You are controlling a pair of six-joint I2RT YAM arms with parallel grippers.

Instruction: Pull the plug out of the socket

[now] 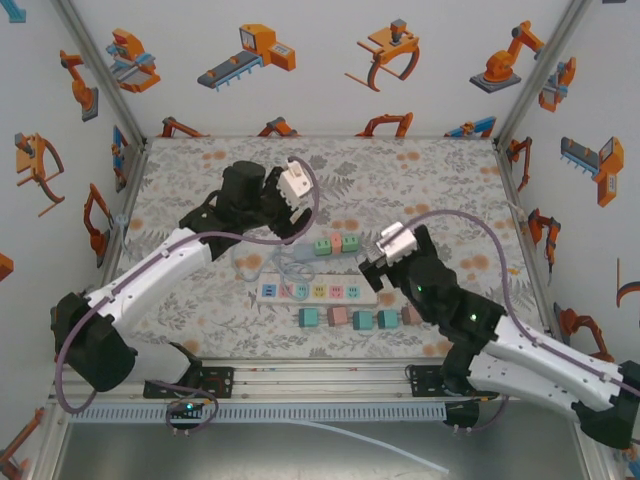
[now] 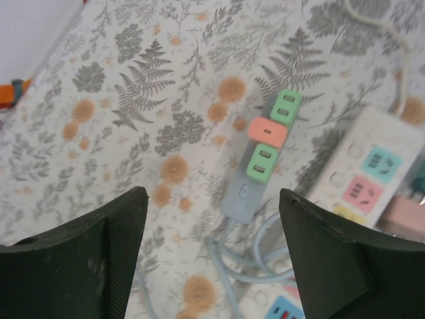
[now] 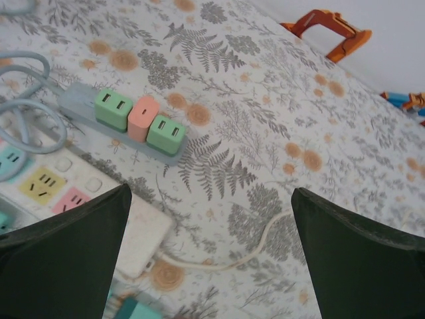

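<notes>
Two robot arms reach over a floral-print table (image 1: 200, 200) toward a small grey power strip (image 2: 240, 199) lying near its middle, the left arm (image 1: 160, 265) coming from the strip's left and the right arm (image 1: 500, 340) from its near right. A longer white power strip (image 1: 320, 291), with what looks like six coloured sockets, lies just on the near side of the grey one. Beyond that, a row of five loose blocks (image 1: 338, 317), three teal and two pink, sits nearest the arm bases. The grey strip carries three plugs in line: one salmon plug (image 2: 267, 133) seated in the centre, flanked by two green plugs (image 2: 285, 106). The left gripper (image 2: 212, 199) hangs above the strip's cable end, fingers parted and gripping nothing. The right gripper (image 3: 210, 193) hovers beside the strip with its fingers spread wide, also empty.
</notes>
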